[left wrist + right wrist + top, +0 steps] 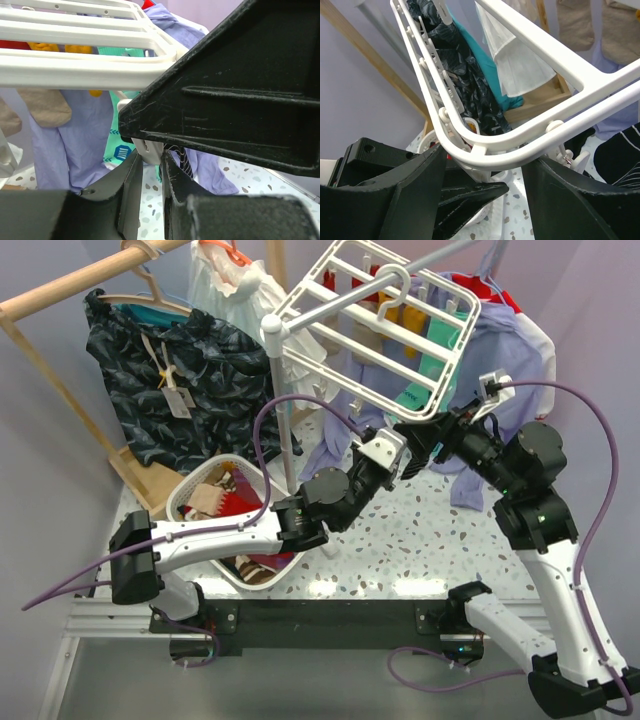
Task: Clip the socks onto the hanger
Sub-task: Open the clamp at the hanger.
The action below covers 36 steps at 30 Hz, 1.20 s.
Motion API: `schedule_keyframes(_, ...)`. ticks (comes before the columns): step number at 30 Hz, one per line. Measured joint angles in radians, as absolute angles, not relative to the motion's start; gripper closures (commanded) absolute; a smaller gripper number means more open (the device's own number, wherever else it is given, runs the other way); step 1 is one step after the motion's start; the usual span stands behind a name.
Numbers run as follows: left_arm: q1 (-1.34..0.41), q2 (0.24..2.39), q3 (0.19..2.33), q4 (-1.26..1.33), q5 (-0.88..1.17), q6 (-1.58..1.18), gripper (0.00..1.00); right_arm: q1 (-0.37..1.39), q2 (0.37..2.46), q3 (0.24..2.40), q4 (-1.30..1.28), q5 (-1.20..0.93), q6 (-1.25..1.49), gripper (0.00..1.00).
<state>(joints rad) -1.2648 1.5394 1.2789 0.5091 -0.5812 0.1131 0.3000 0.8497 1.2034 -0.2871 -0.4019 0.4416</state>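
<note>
1. The socks [220, 502] are lying in the basket [188, 482], showing as red fabric with a tan cuff among other cloth, well apart from both grippers
2. The hanger [75, 75] is hanging tilted from a grey rail [330, 306] above the table [440, 540], up and to the right of the basket
3. Tan sock-shaped pieces [45, 107] are dangling under its bars; their tops are hidden, so what they are cannot be told
4. A clip [148, 150] is hanging at the hanger's near corner
5. The left gripper [152, 170] is reaching up under that corner, its fingers standing narrow and pinching the clip between their tips
6. The right gripper [486, 155] is meeting the same corner from the other side, its fingers spread wide with the rounded corner lying across the gap at their tips; whether the pads are pressing on it cannot be told
7. The two grippers are sitting just beside each other, one right finger filling much of the left wrist view
8. A lilac garment [505, 350] is hanging behind the hanger
</note>
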Motion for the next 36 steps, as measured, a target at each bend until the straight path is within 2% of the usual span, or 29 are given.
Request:
schedule_keyframes(10, -1.273, 1.539, 1.317, 0.441, -0.634, 0.089, 1.0, 0.3, 0.861, 1.178, -0.212, -0.414, 0.5, 0.38)
schedule_keyframes(14, -1.276, 1.539, 1.322, 0.424, -0.642, 0.088, 1.0, 0.3, 0.868, 1.177, -0.208, -0.414, 0.512, 0.48)
schedule_keyframes(19, -1.279, 1.539, 1.322, 0.411, -0.645, 0.089, 1.0, 0.301, 0.868, 1.177, -0.21, -0.41, 0.513, 0.71)
schedule_keyframes(24, -1.289, 1.538, 1.322, 0.383, -0.641, 0.088, 0.99, 0.301, 0.868, 1.176, -0.2, -0.4, 0.498, 0.76)
schedule_keyframes(27, -1.302, 1.537, 1.308, 0.363, -0.638, 0.085, 0.81, 0.302, 0.86, 1.175, -0.181, -0.387, 0.495, 0.79)
schedule_keyframes(32, -1.309, 1.527, 1.264, 0.356, -0.635, 0.086, 0.6, 0.302, 0.844, 1.171, -0.148, -0.374, 0.494, 0.81)
schedule_keyframes(33, -1.309, 1.522, 1.255, 0.357, -0.636, 0.081, 0.53, 0.302, 0.842, 1.169, -0.143, -0.372, 0.494, 0.81)
schedule_keyframes(36, -1.309, 1.502, 1.232, 0.359, -0.636, 0.062, 0.42, 0.301, 0.834, 1.16, -0.132, -0.358, 0.494, 0.82)
